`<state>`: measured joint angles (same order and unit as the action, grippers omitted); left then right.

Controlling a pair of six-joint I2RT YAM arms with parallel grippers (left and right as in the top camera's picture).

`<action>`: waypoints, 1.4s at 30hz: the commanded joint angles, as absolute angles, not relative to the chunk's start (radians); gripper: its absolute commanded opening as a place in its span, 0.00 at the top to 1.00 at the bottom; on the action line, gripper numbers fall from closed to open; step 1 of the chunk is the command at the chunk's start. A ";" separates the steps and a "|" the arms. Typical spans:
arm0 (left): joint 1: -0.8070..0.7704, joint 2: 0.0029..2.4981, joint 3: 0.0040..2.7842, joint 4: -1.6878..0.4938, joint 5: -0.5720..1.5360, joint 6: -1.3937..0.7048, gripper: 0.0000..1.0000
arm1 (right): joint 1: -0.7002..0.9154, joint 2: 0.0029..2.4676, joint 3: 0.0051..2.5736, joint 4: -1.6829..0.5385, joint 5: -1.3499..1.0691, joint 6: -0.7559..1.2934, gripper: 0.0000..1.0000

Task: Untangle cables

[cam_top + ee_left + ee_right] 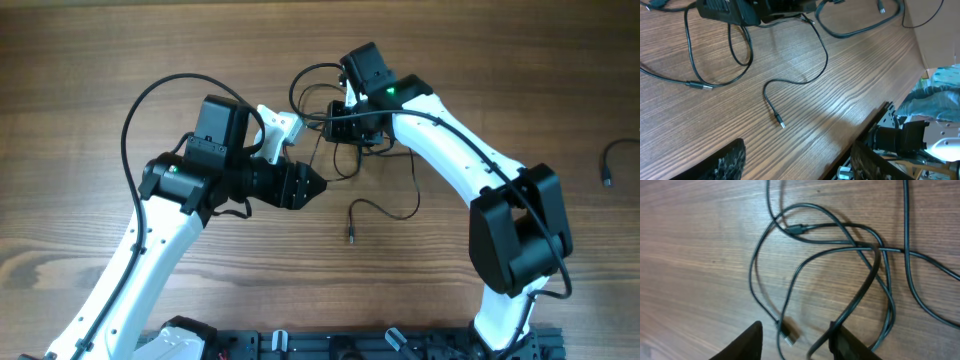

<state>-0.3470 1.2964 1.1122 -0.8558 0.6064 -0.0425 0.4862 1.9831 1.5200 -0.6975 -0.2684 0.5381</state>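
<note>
Cables [858, 244] lie in a loose tangle on the wooden table [100, 60], directly beneath the right gripper [795, 328]. We see its fingers spread apart, clamping nothing. One strand trails out to a plug end [780, 122] near the left gripper [799, 151], whose fingers are likewise spread and empty.

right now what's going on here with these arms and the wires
A tangle of thin black cables lies on a wooden table, not yet sorted out. The right pincer hovers open over the crossed loops; the left pincer is open too, holding nothing. One strand trails free, its plug lying on the wood.
</note>
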 commanded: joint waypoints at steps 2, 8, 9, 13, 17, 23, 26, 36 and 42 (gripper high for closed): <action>-0.351 1.283 1.121 -0.853 0.601 -0.031 0.32 | 0.485 2.039 1.389 -0.614 -0.241 0.451 0.56; -0.351 1.283 1.121 -0.856 0.601 -0.031 0.32 | 0.484 2.025 1.404 -0.661 -0.240 0.360 0.96; -0.351 1.283 1.121 -0.856 0.601 -0.031 0.32 | 0.484 2.007 1.467 -0.746 -0.213 0.316 0.96; -0.351 1.283 1.121 -0.848 0.602 -0.031 0.33 | 0.483 1.908 1.802 -1.031 -0.055 0.209 0.96; -0.352 1.283 1.121 -0.784 0.640 -0.035 0.42 | 0.483 1.791 2.129 -1.187 -0.057 0.131 0.96; -0.356 1.291 1.121 -0.532 0.639 -0.069 0.37 | 0.485 1.647 2.171 -1.227 -0.118 0.131 0.96; -0.421 1.298 1.121 -0.411 0.664 -0.075 0.41 | 0.485 1.628 2.171 -1.237 -0.155 0.131 0.96; -0.587 1.478 1.121 -0.214 0.665 -0.176 0.43 | 0.485 1.625 2.171 -1.262 -0.157 0.130 0.96; -0.593 1.554 1.121 -0.100 0.665 -0.250 0.29 | 0.485 1.625 2.171 -1.290 -0.150 0.105 0.96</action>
